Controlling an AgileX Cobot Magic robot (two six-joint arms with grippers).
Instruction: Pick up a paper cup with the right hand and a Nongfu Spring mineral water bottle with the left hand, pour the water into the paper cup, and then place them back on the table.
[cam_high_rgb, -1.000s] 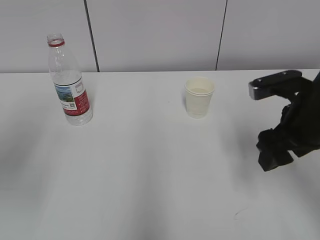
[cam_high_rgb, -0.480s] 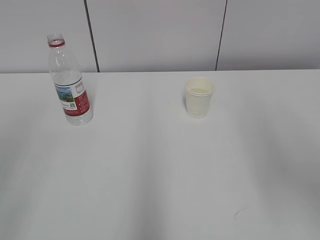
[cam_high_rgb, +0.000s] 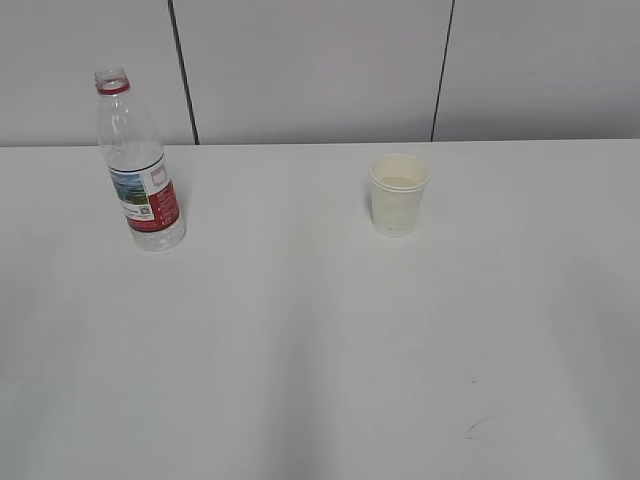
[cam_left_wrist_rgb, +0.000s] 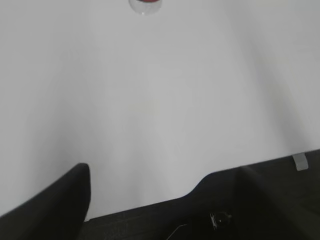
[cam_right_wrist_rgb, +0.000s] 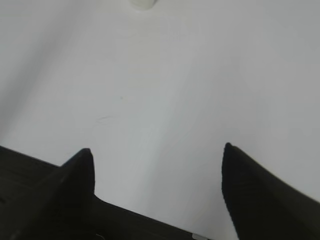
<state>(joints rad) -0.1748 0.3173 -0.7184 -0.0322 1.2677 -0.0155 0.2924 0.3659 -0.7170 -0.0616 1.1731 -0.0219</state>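
Observation:
The Nongfu Spring mineral water bottle (cam_high_rgb: 142, 170) stands upright and capless at the far left of the white table (cam_high_rgb: 300, 340). Its base shows at the top edge of the left wrist view (cam_left_wrist_rgb: 145, 5). The paper cup (cam_high_rgb: 398, 195) stands upright right of centre, and its base shows at the top of the right wrist view (cam_right_wrist_rgb: 143, 4). Neither arm shows in the exterior view. My left gripper (cam_left_wrist_rgb: 160, 170) is open and empty over bare table, far short of the bottle. My right gripper (cam_right_wrist_rgb: 156, 148) is open and empty, far short of the cup.
A grey panelled wall (cam_high_rgb: 310, 70) runs behind the table's far edge. A faint dark scuff mark (cam_high_rgb: 478, 428) lies near the front right, and it also shows in the right wrist view (cam_right_wrist_rgb: 103, 119).
One second ago the right arm stood at the right edge of the exterior view. It has since drawn out of that view. Bottle and cup have not moved.

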